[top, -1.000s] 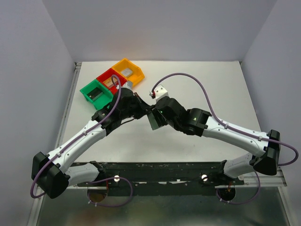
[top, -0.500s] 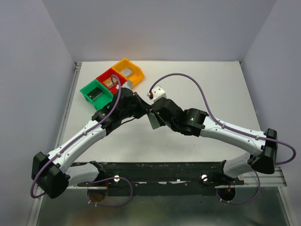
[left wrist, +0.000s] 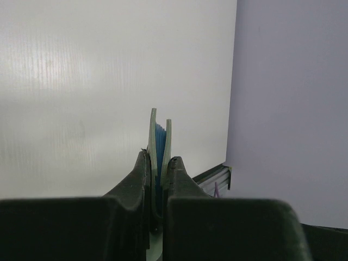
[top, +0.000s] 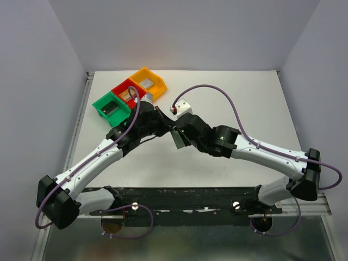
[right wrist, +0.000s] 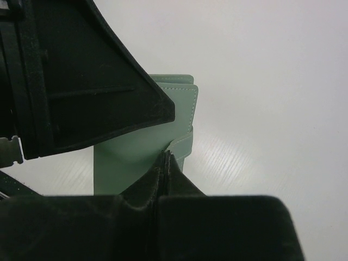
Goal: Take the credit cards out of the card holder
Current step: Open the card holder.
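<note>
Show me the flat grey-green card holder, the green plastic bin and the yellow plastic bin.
grey-green card holder (right wrist: 182,106), right wrist view, upper right of its outer panel.
green plastic bin (top: 99,109), top external view, its left wall.
yellow plastic bin (top: 156,81), top external view, its right wall.

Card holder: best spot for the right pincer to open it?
The little tab on the free edge of the card holder, from the side opposite the left pincer, which clamps the folded body upright. The right pincer looks shut on it.
</note>
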`<state>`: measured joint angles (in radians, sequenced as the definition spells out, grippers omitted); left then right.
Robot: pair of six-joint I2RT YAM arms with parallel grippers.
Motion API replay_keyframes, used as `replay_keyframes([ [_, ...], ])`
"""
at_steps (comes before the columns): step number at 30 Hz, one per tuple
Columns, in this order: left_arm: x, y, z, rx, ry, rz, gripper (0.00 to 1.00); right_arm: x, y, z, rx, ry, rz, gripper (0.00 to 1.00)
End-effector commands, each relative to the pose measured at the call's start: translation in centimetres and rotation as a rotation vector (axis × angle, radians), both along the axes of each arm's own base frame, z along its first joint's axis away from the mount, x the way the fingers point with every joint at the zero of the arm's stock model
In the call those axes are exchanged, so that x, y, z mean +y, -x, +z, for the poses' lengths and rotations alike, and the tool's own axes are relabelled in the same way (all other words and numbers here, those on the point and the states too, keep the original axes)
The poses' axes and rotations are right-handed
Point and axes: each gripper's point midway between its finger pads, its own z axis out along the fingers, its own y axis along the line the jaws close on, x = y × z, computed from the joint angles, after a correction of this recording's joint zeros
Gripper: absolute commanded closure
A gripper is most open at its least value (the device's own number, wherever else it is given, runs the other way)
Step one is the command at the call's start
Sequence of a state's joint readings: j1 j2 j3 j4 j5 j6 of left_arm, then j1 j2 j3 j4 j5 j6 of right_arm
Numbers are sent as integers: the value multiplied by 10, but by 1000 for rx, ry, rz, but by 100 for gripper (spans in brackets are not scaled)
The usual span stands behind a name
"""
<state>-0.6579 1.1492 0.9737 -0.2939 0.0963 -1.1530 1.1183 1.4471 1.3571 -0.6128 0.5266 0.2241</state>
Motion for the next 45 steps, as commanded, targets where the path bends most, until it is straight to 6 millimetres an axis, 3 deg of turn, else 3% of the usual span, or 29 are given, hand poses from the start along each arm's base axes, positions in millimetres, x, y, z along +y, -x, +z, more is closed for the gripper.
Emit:
replay_keyframes([
  [1,-3,8,30,-57,79,-23,100,-32,-9,-15,-9,161,-89,100],
  [15,1,8,25,-58,55,-15,100,-45,-13,-1,-53,160,-143,99],
  [20,9,7,18,-69,28,-9,100,-56,-10,22,-83,113,-153,99],
  [23,14,5,13,-125,9,-38,100,-58,-2,43,-104,28,-107,89],
  [24,13,3,14,-166,11,-64,100,-54,2,51,-105,-26,-67,80],
  [27,7,2,16,-327,33,-177,100,-29,23,70,-118,-210,125,53],
  [30,3,10,27,-511,124,-261,100,-7,48,77,-100,-351,299,43],
  [35,14,18,30,-569,195,-292,100,8,75,71,5,-411,432,74],
  [37,17,21,33,-579,236,-339,100,11,77,65,26,-421,445,81],
  [40,21,26,42,-606,325,-411,100,18,85,55,90,-423,497,85],
  [45,20,46,61,-717,429,-571,100,16,79,42,147,-433,482,82],
])
